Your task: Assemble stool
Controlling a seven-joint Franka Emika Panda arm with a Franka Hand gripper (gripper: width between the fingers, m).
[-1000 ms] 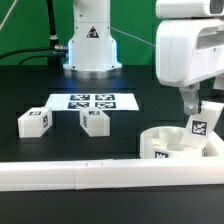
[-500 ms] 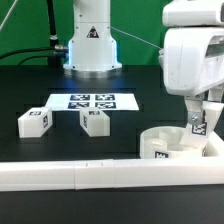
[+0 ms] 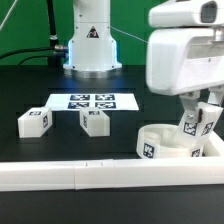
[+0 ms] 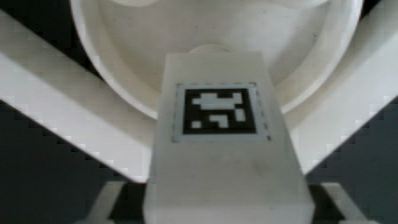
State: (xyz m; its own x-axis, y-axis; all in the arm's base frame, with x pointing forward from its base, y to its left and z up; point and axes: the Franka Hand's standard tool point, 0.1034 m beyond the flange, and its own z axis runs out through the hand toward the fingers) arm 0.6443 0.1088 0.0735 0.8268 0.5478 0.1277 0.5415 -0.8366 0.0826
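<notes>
My gripper (image 3: 197, 112) hangs at the exterior view's right over the round white seat (image 3: 165, 152), which lies against the front rail. A tagged white leg (image 3: 201, 126) stands tilted in the seat, its upper end between my fingers. In the wrist view the leg (image 4: 217, 140) fills the middle, its tag facing the camera, and the seat (image 4: 205, 40) lies beyond it. My gripper (image 4: 217, 205) is shut on the leg, with a finger (image 4: 114, 200) close on each flank. Two other legs (image 3: 35, 121) (image 3: 95, 119) lie on the black table at the left.
The marker board (image 3: 92, 102) lies flat behind the two loose legs. A long white border rail (image 3: 70, 175) runs along the table's front edge. The arm's base (image 3: 90, 40) stands at the back.
The jaws have closed in on the leg. The wrist has swung, the leg still leans, and the seat has stayed in about the same place, its side tag still in view.
</notes>
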